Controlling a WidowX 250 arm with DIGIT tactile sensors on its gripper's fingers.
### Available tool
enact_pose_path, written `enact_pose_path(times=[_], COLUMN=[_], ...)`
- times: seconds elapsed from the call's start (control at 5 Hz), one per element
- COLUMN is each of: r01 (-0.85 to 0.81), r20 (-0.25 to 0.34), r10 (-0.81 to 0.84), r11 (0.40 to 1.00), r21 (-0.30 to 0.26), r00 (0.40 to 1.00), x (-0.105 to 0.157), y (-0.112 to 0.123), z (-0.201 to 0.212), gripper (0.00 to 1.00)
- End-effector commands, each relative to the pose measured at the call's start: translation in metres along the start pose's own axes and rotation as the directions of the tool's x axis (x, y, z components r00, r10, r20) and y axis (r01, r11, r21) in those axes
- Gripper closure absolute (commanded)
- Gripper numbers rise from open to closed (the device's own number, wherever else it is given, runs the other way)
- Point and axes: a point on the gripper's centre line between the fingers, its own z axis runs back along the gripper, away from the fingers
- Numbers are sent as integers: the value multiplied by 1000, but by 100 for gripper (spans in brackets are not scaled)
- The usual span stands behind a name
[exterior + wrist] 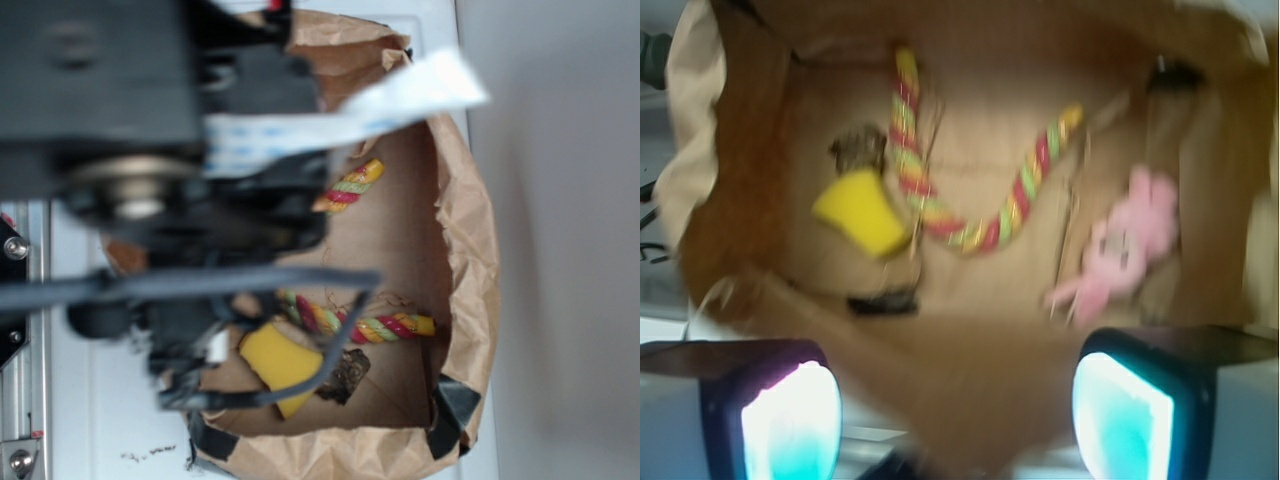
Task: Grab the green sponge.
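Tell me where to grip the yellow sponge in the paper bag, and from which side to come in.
Come straight down from above: the yellow sponge lies flat on the floor of the bag, whose paper walls close off the sides. Probably set the open fingers across its two longer, straighter edges, near the middle. The rope lies close beside it, so keep the fingers tight to the sponge.
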Motion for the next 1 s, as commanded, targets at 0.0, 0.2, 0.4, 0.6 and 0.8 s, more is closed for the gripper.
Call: enact_pose_path(times=[0.0, 0.2, 0.4, 0.6, 0.8], r01=[205, 313, 276, 276, 276], r20=[102, 130, 110, 110, 110], r10=[-204, -304, -271, -271, -271], r11=[979, 948, 961, 961, 961], r21=[-7, -54, -36, -36, -36], r00=[974, 944, 956, 956, 956], x=[17, 20, 20, 20, 20], y=[5, 1, -9, -9, -9], z=[-5, -20, -17, -17, -17], gripper=[0, 0, 0, 0, 0])
